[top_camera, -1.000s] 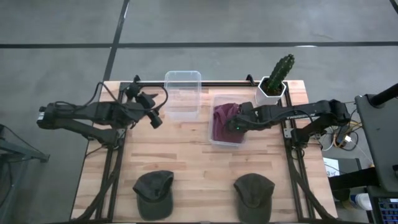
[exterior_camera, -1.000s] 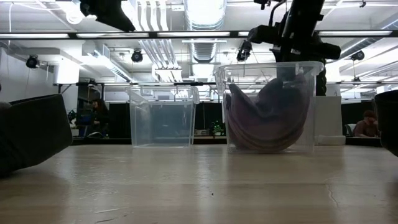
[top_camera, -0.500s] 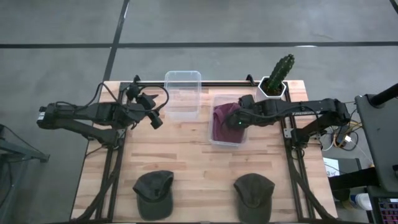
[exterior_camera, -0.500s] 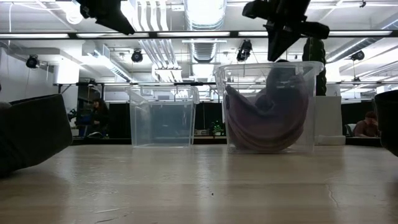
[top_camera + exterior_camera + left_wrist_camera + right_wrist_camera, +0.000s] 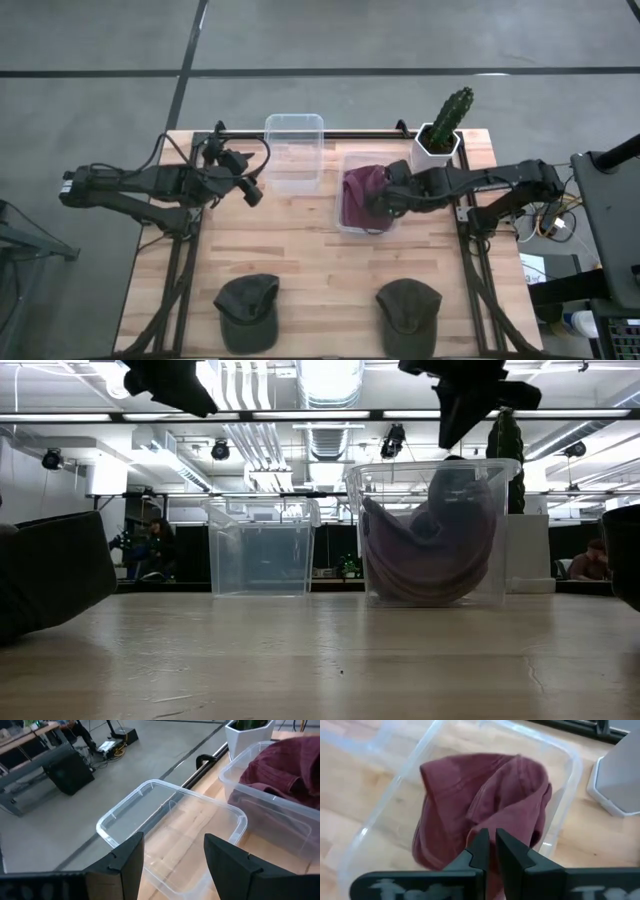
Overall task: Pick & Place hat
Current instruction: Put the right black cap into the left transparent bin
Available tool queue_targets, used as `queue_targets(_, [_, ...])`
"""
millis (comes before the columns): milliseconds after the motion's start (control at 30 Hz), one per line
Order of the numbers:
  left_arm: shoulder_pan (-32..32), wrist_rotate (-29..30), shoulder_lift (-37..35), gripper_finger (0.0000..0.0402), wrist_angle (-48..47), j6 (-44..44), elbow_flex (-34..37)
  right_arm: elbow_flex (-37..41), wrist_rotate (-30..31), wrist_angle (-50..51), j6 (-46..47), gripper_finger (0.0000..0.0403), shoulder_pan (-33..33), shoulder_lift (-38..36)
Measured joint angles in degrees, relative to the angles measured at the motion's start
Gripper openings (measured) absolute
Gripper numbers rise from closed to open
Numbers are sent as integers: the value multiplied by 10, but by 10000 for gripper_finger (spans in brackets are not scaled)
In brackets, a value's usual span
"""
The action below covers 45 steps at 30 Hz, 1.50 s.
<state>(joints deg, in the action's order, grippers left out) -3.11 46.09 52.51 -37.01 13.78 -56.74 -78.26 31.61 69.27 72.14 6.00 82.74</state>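
Wooden planking is forming the table (image 5: 300,250), which is being framed by grey floor in the high view. Brand lettering is being shown on the right gripper. A maroon hat (image 5: 360,193) is being kept in a clear bin (image 5: 345,222) right of centre in that frame; in the low view it is being seen pressed against the bin's wall. Just above it, the right gripper (image 5: 375,205) is being held with its fingers pinched together on nothing, clear of the cloth. At upper centre, a second clear bin (image 5: 294,150) is being left bare, and the left gripper (image 5: 252,193) is being held beside it on its left, fingers spread and grasping nothing. Two dark green caps, one (image 5: 247,312) at lower left and one (image 5: 408,308) at lower right, are being left near the table's lower edge, with bare planks between them and the bins. A potted cactus (image 5: 442,125) is being kept at the upper right corner, beside the maroon hat's bin. In the low view both arms are being cut off by the frame's top.
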Motion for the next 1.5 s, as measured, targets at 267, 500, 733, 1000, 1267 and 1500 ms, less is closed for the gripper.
queue_targets(267, [0,-56,0,199,0,85,28,0,-72,62,99,28,95,0])
queue_targets(500, [-1,-76,0,199,1,147,37,0,-200,87,259,28,225,0])
queue_targets(733, [-1,-76,0,199,2,185,37,0,-265,86,447,28,376,0])
queue_targets(1000, [-1,-81,0,199,2,219,37,1,-302,53,603,39,506,2])
queue_targets(1267, [-11,-98,0,199,5,242,37,3,-302,19,595,86,508,50])
queue_targets(1500, [-11,-104,0,199,8,242,37,3,-305,-36,581,131,508,106])
